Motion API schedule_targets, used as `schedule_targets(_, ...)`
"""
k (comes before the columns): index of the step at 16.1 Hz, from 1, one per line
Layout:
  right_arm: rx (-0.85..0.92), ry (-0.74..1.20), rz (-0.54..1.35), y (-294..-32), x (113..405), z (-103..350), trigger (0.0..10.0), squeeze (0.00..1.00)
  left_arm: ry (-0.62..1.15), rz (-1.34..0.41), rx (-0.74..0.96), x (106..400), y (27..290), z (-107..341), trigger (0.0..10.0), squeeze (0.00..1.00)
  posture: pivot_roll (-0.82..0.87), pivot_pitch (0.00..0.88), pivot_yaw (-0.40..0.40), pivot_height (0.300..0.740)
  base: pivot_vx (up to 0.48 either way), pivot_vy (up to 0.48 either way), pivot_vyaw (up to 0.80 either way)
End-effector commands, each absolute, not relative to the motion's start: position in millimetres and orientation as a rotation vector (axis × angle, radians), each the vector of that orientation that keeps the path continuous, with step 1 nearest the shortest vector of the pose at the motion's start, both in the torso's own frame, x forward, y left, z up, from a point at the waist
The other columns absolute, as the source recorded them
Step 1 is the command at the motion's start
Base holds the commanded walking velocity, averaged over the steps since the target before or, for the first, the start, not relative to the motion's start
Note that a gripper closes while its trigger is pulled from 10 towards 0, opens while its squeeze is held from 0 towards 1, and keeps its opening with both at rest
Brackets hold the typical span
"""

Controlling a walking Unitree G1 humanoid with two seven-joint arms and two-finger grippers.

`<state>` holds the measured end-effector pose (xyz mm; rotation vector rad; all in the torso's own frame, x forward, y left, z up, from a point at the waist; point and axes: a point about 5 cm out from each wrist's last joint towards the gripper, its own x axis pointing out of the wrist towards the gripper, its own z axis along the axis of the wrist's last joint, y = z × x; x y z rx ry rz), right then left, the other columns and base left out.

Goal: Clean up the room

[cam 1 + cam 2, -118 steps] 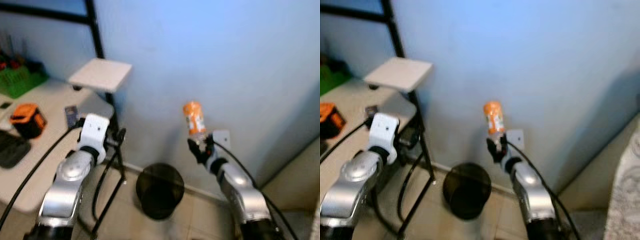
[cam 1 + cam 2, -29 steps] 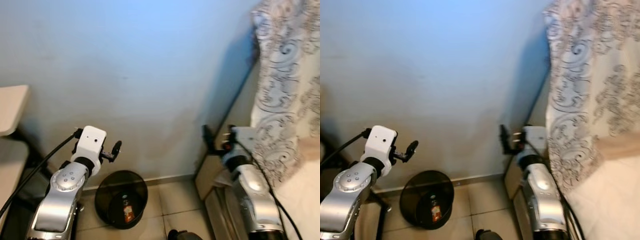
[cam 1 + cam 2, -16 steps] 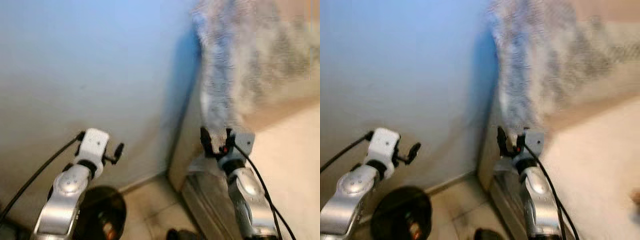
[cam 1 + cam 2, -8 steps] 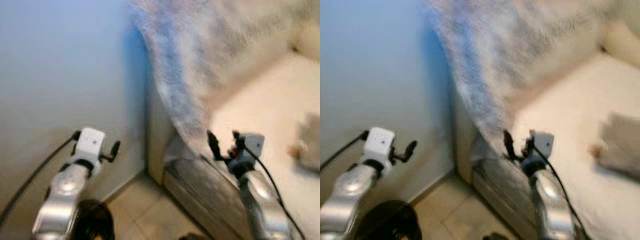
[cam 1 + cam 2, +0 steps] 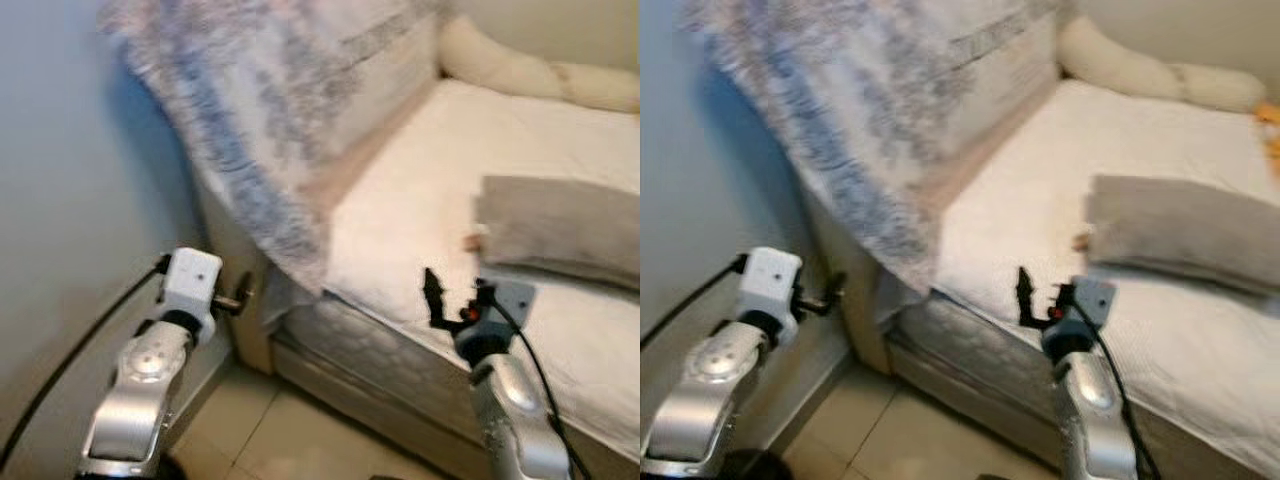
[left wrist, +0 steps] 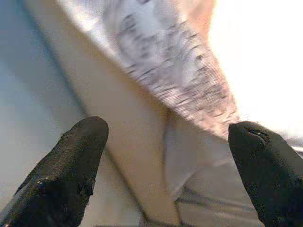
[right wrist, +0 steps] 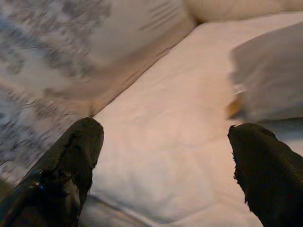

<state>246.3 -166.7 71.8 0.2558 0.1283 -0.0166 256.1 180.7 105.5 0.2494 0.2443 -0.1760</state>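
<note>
Two grippers are up in front of you, both with nothing in them. Your left gripper [image 6: 165, 165] has its black fingers [image 6: 71, 165] spread wide apart; in the head views it sits beside the pale blue wall [image 5: 60, 200], pointing at the beige bed frame end [image 5: 235, 290] where the grey-and-white patterned blanket [image 5: 230, 110] hangs down over the corner. Your right gripper [image 7: 165, 165] is also spread wide, nothing between its tips; it hovers near the front edge of the white quilted mattress [image 5: 420, 200], aimed across the bed.

On the mattress you have a grey pillow lying to the right, well apart from the blanket. A small orange-tan item [image 7: 235, 106] peeks out touching the pillow's left edge; too blurred to say what it is. A cream rolled bolster pillow [image 5: 1150, 70] lies along the far side of the bed against the back wall. In the right eye view an orange object [image 5: 1270, 135] shows at the far right border of the frame, cut off, can't identify it.

Beige tiled floor [image 5: 290, 440] runs below the mattress side. Head views are soft with blur, so fine detail is unreliable.
</note>
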Motion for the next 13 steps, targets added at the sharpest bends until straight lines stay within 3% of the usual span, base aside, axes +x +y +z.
schedule_targets(1,0.267,0.112,-0.01,-162.0,248.9,77.1,10.0,1.0,0.223,-0.145,0.259,259.5,187.5,111.4,10.0,0.0,0.0,0.0,-0.031,0.74,0.0,0.0,-0.79)
schedule_targets(6,0.164,0.093,0.019,-163.7,255.5,81.6,10.0,1.0,0.204,-0.138,0.233,261.7,185.7,113.3,10.0,0.0,-0.01,0.0,-0.026,0.74,0.0,0.0,-0.79)
schedule_targets(13,0.158,0.122,0.003,-158.0,259.6,79.2,10.0,1.0,0.181,-0.143,0.245,264.6,185.6,116.8,10.0,0.0,-0.01,0.0,-0.026,0.74,0.0,0.0,-0.79)
